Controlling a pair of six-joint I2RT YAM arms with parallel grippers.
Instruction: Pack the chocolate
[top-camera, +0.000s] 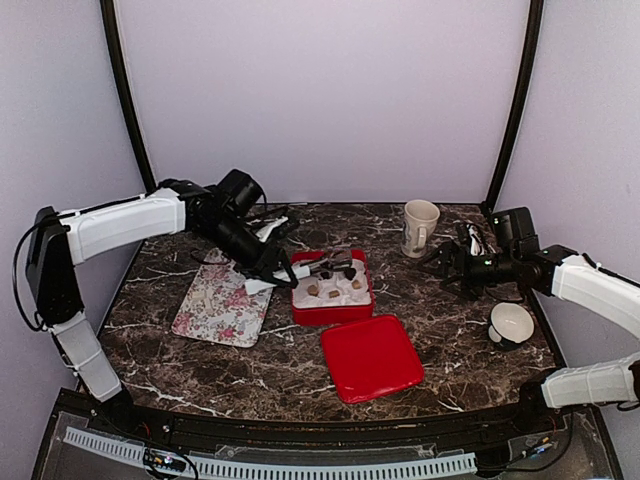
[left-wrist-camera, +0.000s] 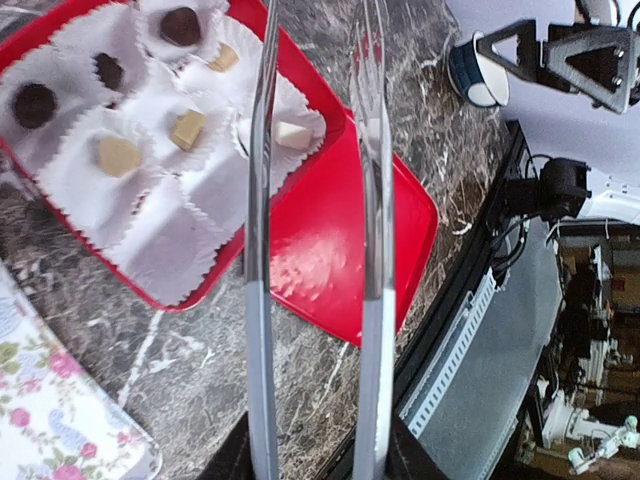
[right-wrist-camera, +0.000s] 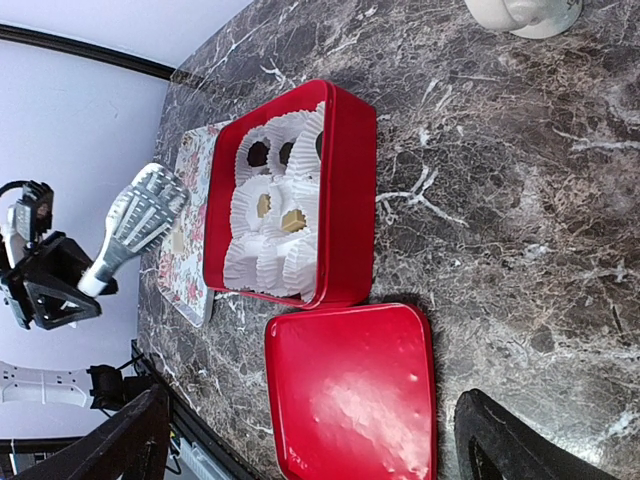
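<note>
The chocolates (left-wrist-camera: 187, 129) are small dark and tan pieces in white paper cups inside the open red box (top-camera: 332, 288). They also show in the right wrist view (right-wrist-camera: 292, 220). My left gripper (top-camera: 262, 262) is part open, holding metal tongs (left-wrist-camera: 262, 200), whose two arms stand apart and reach over the box. The tong tips run out of the left wrist view, so I cannot tell if they hold anything. The left gripper (left-wrist-camera: 318, 462) sits at the bottom of that view. My right gripper (top-camera: 450, 265) is open and empty, right of the box, beside the mug (top-camera: 420, 227).
The red lid (top-camera: 372, 357) lies flat in front of the box. A floral tray (top-camera: 222, 298) lies left of the box; a small tan piece (right-wrist-camera: 176, 241) seems to lie on it. A small white bowl (top-camera: 511, 323) sits at the right edge.
</note>
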